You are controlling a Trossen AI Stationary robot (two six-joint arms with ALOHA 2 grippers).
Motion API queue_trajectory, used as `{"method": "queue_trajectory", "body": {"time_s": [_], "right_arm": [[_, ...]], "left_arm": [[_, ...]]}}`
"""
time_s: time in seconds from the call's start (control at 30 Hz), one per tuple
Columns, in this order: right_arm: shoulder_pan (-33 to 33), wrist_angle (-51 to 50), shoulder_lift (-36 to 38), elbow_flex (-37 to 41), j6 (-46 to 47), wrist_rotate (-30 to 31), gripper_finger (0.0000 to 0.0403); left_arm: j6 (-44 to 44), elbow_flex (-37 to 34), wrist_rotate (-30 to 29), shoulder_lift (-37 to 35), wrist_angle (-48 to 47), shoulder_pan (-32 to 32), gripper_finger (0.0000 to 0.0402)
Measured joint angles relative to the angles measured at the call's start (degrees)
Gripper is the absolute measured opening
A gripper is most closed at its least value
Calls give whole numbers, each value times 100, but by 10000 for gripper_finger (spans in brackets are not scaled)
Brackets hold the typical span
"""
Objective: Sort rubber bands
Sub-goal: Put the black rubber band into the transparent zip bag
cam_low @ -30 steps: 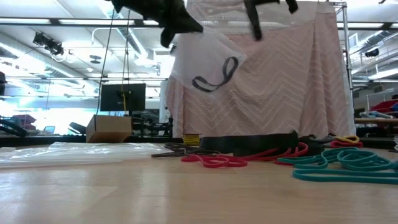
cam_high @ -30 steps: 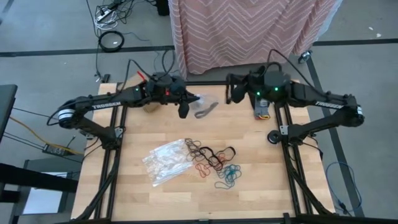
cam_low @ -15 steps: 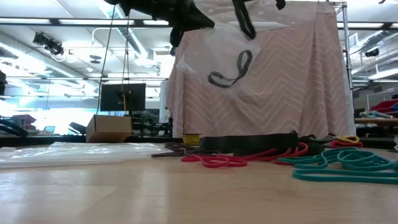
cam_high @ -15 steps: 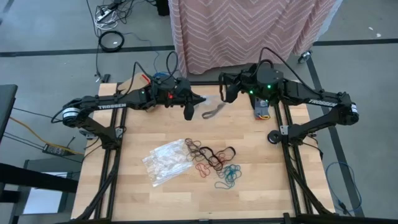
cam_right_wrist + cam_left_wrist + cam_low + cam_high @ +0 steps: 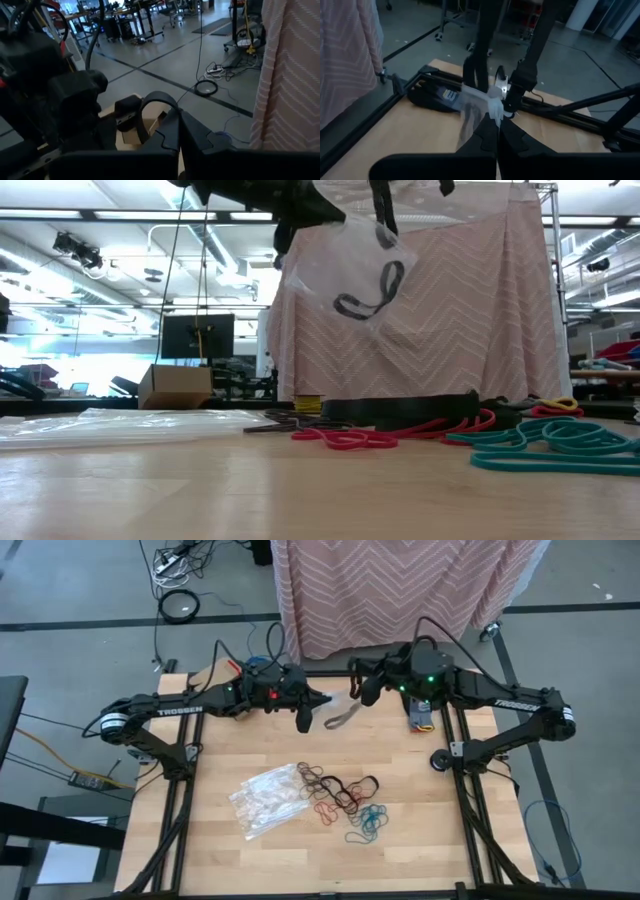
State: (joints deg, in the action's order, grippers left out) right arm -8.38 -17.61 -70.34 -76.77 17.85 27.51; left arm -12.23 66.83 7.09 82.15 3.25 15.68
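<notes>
Clear bag (image 5: 476, 102) between closed pincer (image 5: 496, 131)

Low view: both arms cut off by the top edge; only the lower parts are seen. The clear bag (image 5: 345, 275) is in view at its top, and its held edge shows at the left gripper's fingertips. Teal bands (image 5: 555, 445) run off the right edge. High view: single loops in the rubber bands (image 5: 345, 798) are too small to be counted. Left wrist view: bag contents blurred.
</notes>
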Motion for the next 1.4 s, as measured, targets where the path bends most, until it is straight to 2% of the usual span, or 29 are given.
{"method": "queue_trajectory", "body": {"time_s": [0.13,0.27,0.47,0.77,0.9,1.1,1.4], "right_arm": [[0,-171,-3,0,1,-122,0],[-42,-767,-3,0,5,-325,0],[-243,-1464,-3,0,187,-1246,0],[-668,-1789,-83,0,158,-2590,0],[-725,-1729,-197,0,17,-3169,0],[-687,-1563,-413,0,-138,-3614,0],[-506,-1467,-545,2,-256,-3715,0]], "left_arm": [[-7,0,1,-2,276,0,0],[-44,3,129,-2,489,0,0],[-23,94,314,-4,420,0,0],[-10,96,750,-4,388,0,0],[-1,98,758,-9,223,7,0],[111,100,726,-9,39,7,0],[152,100,652,-9,-221,76,0]]}}
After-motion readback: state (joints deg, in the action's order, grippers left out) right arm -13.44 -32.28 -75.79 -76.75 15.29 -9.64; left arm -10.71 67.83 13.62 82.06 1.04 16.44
